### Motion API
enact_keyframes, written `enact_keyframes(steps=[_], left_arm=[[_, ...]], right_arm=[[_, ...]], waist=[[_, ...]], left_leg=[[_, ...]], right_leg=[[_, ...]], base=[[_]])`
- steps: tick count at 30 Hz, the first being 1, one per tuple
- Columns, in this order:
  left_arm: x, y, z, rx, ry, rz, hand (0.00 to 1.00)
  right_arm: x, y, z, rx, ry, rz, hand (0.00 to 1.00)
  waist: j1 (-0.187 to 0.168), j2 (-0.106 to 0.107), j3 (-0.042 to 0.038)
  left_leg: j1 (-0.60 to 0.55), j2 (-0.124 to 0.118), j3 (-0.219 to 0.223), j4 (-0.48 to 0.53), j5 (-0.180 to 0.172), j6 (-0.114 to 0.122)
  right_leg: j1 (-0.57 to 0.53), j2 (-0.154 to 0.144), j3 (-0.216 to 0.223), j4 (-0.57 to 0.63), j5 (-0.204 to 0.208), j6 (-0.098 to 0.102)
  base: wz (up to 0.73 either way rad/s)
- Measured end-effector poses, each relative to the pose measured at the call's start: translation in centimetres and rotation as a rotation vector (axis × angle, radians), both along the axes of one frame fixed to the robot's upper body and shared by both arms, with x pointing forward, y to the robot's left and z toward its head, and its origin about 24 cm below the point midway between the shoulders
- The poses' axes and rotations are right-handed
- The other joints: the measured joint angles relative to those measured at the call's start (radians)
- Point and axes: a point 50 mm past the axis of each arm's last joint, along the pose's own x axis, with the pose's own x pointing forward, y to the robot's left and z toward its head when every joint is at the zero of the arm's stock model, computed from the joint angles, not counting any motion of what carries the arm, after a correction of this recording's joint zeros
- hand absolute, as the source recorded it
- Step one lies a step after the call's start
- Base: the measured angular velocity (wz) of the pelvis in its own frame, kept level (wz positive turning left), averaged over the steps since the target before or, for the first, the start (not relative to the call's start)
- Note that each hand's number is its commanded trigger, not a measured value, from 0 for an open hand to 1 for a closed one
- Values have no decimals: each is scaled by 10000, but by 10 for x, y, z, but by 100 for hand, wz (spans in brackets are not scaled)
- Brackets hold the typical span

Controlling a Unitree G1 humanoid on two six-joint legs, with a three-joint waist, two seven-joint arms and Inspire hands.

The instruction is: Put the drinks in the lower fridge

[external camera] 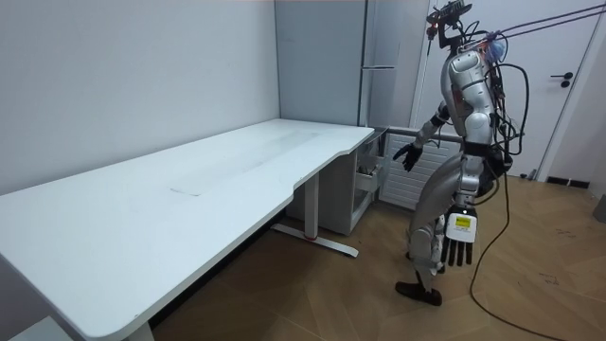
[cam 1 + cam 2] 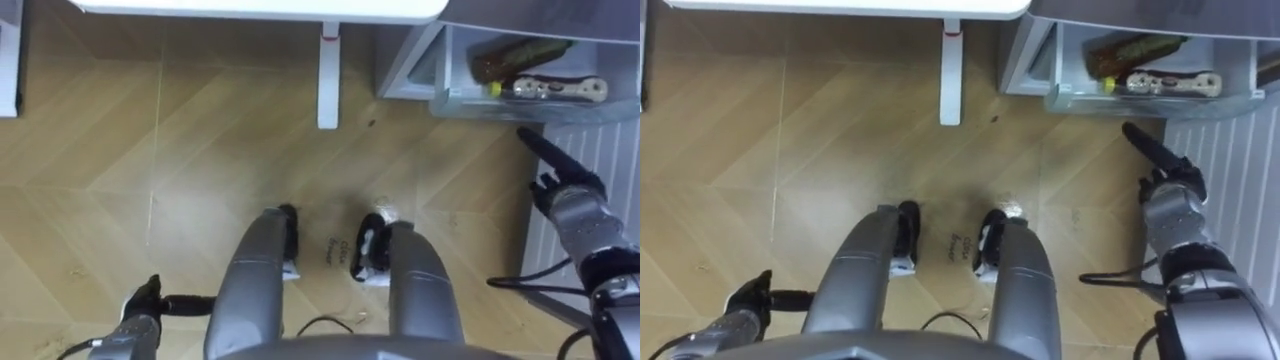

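i stand on the wooden floor (image 2: 150, 150) at the right end of the white desk (image 2: 260, 8), its leg (image 2: 328, 75) straight ahead of my feet. far and to the right is the open lower fridge compartment (image 2: 445, 60). the drinks lie in it on their sides: a dark brown bottle (image 2: 520, 55) at the back and, just in front of it, a pale bottle (image 2: 555, 90) with a yellow end pointing left. neither bottle is in my hands.

my right hand (image 2: 568, 200) is raised on the right, over a white ribbed panel (image 2: 600, 150), just near of the compartment. its fingers are straight and spread, pointing up toward the bottles but apart from them, with nothing held.

my left hand (image 2: 150, 300) hangs low at my left side, beside my thigh. its fingers are straight and loose, and it is empty too.

in the room view the tall grey fridge (image 1: 379, 57) stands past the desk's far corner.
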Motion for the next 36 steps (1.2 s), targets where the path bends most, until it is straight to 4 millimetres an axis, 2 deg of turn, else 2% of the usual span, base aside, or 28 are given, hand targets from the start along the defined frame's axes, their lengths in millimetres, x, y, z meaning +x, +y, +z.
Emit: enact_keyframes(steps=[3, 10, 13, 15, 19, 23, 28, 33, 34, 36], left_arm=[[4, -2, 1, -14, -64, -112, 0], [10, -1, 2, -9, -179, -143, 0], [12, -2, 3, 111, -214, -180, 0], [14, -4, 3, 114, -260, -301, 0], [20, -5, 5, 178, -486, -321, 0], [20, -4, 5, 266, -477, -319, 0], [6, -5, 4, 184, -395, -312, 0], [3, -3, 5, 376, -389, -600, 0], [3, -1, 6, 417, -449, -613, 0], [2, 3, 7, 504, -466, -616, 0]], right_arm=[[8, -2, 6, 337, -621, -104, 0], [44, 4, 36, 1796, -3144, -285, 0], [47, 4, 39, 2300, -3564, -503, 0], [49, 5, 41, 2389, -3823, -442, 0], [51, 3, 46, 2511, -4188, -563, 0], [51, -1, 48, 2484, -4261, -659, 0], [55, 1, 53, 2577, -4379, -597, 0], [60, 5, 60, 2647, -4363, -537, 0], [60, 6, 61, 2649, -4379, -522, 0], [63, 9, 64, 2728, -4431, -462, 0]], waist=[[-26, -4, 5], [-64, -50, 32], [-114, -109, 47], [-166, -149, 46], [-85, -141, 50], [-63, -136, 47], [-120, -144, 43], [-182, -166, 37], [-180, -224, 34], [-133, -261, 38]], left_leg=[[-547, -178, -13, 932, -371, -33], [-2191, -184, -114, 3182, -1118, -236], [-2746, -180, -256, 4036, -1409, -339], [-3029, -173, -256, 4368, -1457, -335], [-3300, -172, -250, 4732, -1495, -259], [-3424, -168, -235, 4735, -1474, -298], [-3437, -168, -167, 4724, -1455, -324], [-3424, -165, -27, 4629, -1429, -354], [-3373, -165, 53, 4537, -1362, -331], [-3326, -124, 62, 4484, -1311, -409]], right_leg=[[-644, -273, 75, 1229, -596, -16], [-2305, -647, 153, 3667, -1594, -345], [-2793, -771, 70, 4491, -1929, -440], [-3054, -827, 77, 4806, -2005, -526], [-3305, -879, 108, 5141, -2009, -521], [-3406, -972, 75, 5189, -1997, -498], [-3488, -1011, 123, 5228, -1996, -497], [-3530, -1235, 100, 5233, -1994, -497], [-3525, -1315, 110, 5228, -1991, -495], [-3493, -1314, 80, 5188, -1976, -506]], base=[[17], [10], [7], [0], [0], [9], [-2], [-2], [5], [2]])
